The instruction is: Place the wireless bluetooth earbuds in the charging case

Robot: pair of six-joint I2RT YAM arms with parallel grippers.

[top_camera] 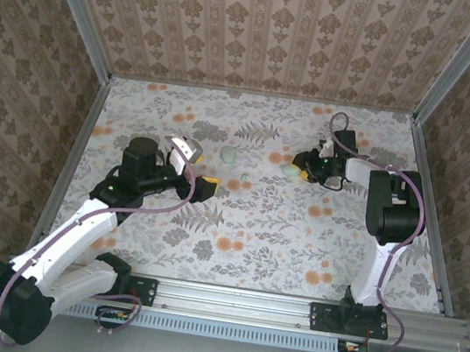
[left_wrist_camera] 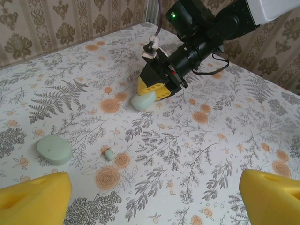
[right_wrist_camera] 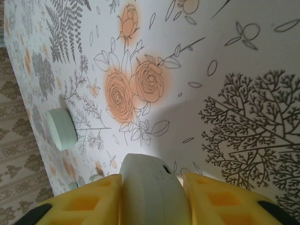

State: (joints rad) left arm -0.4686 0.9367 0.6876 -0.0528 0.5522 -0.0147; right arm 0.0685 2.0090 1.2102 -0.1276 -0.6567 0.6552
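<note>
The mint charging case [right_wrist_camera: 152, 187] lies on the table between the yellow fingers of my right gripper [right_wrist_camera: 152, 197]. One finger touches it and a thin gap shows at the other. The case [left_wrist_camera: 143, 101] also appears in the left wrist view, resting on the cloth under the right gripper [top_camera: 302, 168]. A small mint earbud [left_wrist_camera: 108, 153] lies loose on the table, ahead of my left gripper [left_wrist_camera: 152, 201]. That gripper is wide open with nothing in it and hovers at the middle left [top_camera: 202, 186]. A tiny mint piece [right_wrist_camera: 96, 178] past the case may be the same earbud.
A round mint puck [left_wrist_camera: 54, 149] [top_camera: 230, 154] sits on the floral tablecloth left of the earbud, between the two grippers. It also stands at the left in the right wrist view [right_wrist_camera: 61, 129]. Patterned walls enclose the table on three sides.
</note>
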